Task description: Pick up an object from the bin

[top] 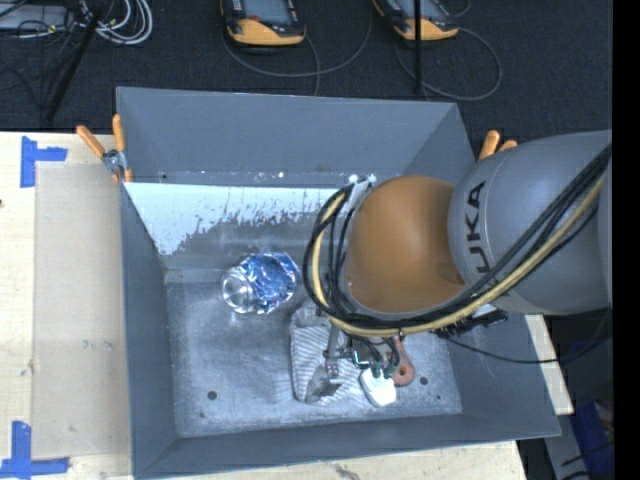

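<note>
On my feed, a crumpled grey-and-white striped cloth (pixel 312 360) lies bunched on the bin (pixel 200 368) floor, near side, right of centre; a crinkled blue-and-clear wrapper (pixel 262 282) sits apart, farther back and left.

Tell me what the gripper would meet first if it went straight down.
Probably the grey cloth, which lies right under the gripper near the front of the bin. Depth is unclear, so the two may be touching.

A crumpled blue and clear plastic wrapper (pixel 262 281) is seen near the gripper (pixel 332 373), to its upper left. Two orange-and-black handheld devices (pixel 262 16) are seen well beyond it.
</note>
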Available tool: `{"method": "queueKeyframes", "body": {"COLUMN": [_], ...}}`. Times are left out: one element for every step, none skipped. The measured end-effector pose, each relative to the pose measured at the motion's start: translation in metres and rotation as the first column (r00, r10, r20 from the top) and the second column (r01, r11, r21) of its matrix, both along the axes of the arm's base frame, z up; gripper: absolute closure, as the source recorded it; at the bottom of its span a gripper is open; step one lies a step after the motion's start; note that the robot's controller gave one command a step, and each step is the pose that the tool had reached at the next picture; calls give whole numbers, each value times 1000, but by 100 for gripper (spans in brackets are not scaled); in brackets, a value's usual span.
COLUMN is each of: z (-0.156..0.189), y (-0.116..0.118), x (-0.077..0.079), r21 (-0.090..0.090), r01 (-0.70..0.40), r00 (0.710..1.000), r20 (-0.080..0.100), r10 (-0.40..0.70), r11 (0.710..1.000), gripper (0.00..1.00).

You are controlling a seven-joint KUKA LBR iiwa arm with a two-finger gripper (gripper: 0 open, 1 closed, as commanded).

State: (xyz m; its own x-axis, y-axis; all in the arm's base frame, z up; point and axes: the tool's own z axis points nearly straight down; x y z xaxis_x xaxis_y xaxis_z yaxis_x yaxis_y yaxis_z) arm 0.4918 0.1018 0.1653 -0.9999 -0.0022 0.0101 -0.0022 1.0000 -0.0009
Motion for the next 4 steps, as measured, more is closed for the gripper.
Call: {"method": "queueKeyframes", "body": {"z": [3, -88, -88, 47], "y": [0, -26, -26, -53], "x": [2, 41, 41, 56], "r21": [1, 5, 6, 1], "r01": [3, -49, -49, -192], "r00": [1000, 999, 999, 981], "r20": [7, 7, 7, 10], "r10": [-3, 49, 49, 192], "r11": [1000, 999, 999, 981], "gripper": [0, 100, 100, 100]}}
